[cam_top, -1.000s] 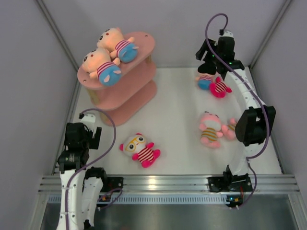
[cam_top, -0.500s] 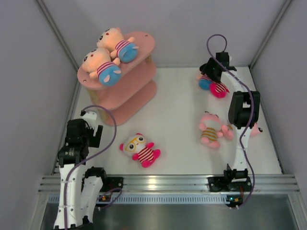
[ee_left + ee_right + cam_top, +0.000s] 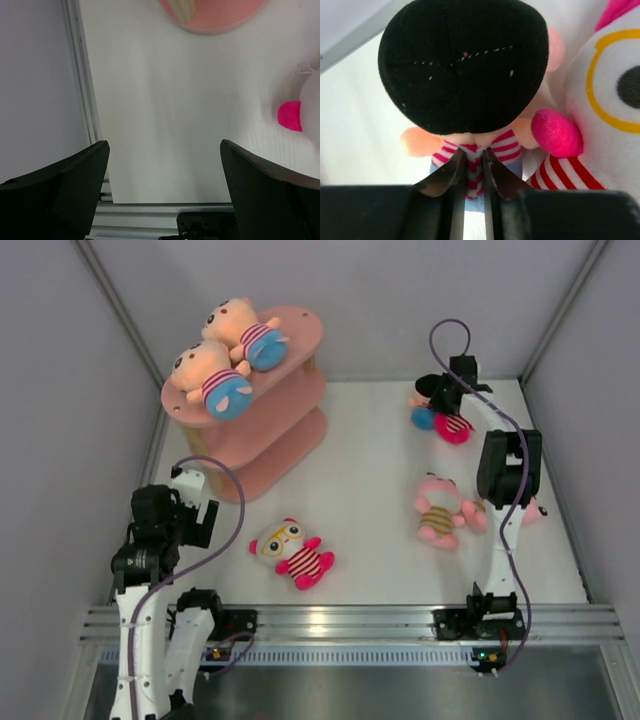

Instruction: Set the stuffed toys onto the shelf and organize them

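Right claw (image 3: pixel 474 162), narrowed to a slit, pinches the striped shirt of the black-haired doll (image 3: pixel 462 70) just below its head; both fingers (image 3: pixel 451 172) press the cloth. Wrist view: the doll lies on the white counter (image 3: pixel 355 130), head toward the camera, peach hand out to the left. Touching its right side is a magenta doll (image 3: pixel 605 100) with yellow-rimmed glasses and red-and-white stripes.

Top view: the right arm reaches from its base to the far right corner of the counter (image 3: pixel 370 470), elbow raised, wrist tipped down onto the pair. Nearer the base, beside the arm, lies a pink doll (image 3: pixel 438 510) with yellow stripes; another toy behind the elbow is mostly hidden.

Left claw (image 3: pixel 164 150) stands wide, holding nothing, above bare counter. Its arm is folded close to its base at the near left, just in front of the shelf (image 3: pixel 300 340). A glasses doll (image 3: pixel 292 550) lies near the front edge, between the two bases.

Two peach dolls (image 3: pixel 215 380) lie side by side on the shelf's top board, blue bottoms toward the right.
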Tool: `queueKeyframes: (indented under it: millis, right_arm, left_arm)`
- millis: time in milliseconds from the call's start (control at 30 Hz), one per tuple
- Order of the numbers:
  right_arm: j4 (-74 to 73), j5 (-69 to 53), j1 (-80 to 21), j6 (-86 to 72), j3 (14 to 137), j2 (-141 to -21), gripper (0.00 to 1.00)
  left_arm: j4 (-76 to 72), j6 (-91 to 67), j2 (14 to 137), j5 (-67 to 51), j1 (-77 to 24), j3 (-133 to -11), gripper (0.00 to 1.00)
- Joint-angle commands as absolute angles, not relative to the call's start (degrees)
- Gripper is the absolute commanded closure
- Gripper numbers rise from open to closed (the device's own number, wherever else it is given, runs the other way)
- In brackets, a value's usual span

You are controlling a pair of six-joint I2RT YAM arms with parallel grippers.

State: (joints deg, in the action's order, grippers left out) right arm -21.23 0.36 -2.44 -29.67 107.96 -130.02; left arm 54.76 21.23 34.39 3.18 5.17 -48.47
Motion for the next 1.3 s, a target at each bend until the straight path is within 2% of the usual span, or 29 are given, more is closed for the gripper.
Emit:
queueKeyframes:
  millis: [0, 33, 133, 267, 467, 633, 833, 967, 1133, 1267]
  right_arm:
    - [-19.6, -2.9, -2.0, -28.3, 106.4, -128.0, 0.96]
    - [-19.2, -2.9, -2.0, -28.0, 105.4, -126.6, 1.00]
    - [-16.6, -2.4, -3.1, -26.4, 99.9, -118.6, 1.00]
    - [-12.6, 2.9, -7.1, -22.2, 87.5, -100.8, 1.00]
    - [-10.6, 9.6, -19.8, -15.7, 74.8, -77.0, 1.00]
    - [-11.1, 10.2, -33.6, -10.6, 67.2, -63.5, 1.00]
    - [-13.3, 16.0, -53.0, -1.0, 69.0, -61.6, 1.00]
    - [-13.0, 27.5, -67.4, 2.5, 74.3, -65.9, 1.00]
    - [-8.2, 31.8, -75.7, 6.5, 78.1, -72.4, 1.00]
    - [-5.5, 28.6, -79.5, 11.2, 79.7, -76.5, 1.00]
  left_arm:
    - [59.0, 23.9, 34.4, -3.7, 5.3, -52.8, 0.01]
    - [59.8, 24.8, 34.5, -4.3, 5.3, -54.3, 0.01]
    - [62.7, 26.0, 34.6, -6.7, 5.3, -58.1, 0.01]
    - [64.9, 25.6, 36.1, -8.3, 5.2, -62.8, 0.01]
    - [68.5, 23.1, 39.3, -16.3, 5.2, -70.7, 0.01]
    - [71.0, 21.1, 41.4, -22.7, 5.3, -78.0, 0.01]
    - [71.2, 17.2, 42.0, -30.7, 5.2, -82.6, 0.01]
    - [71.4, 15.3, 43.2, -35.1, 5.3, -85.2, 0.01]
    - [71.4, 13.4, 43.8, -43.0, 5.2, -87.8, 0.01]
    - [71.3, 13.4, 44.3, -46.4, 5.3, -89.1, 0.01]
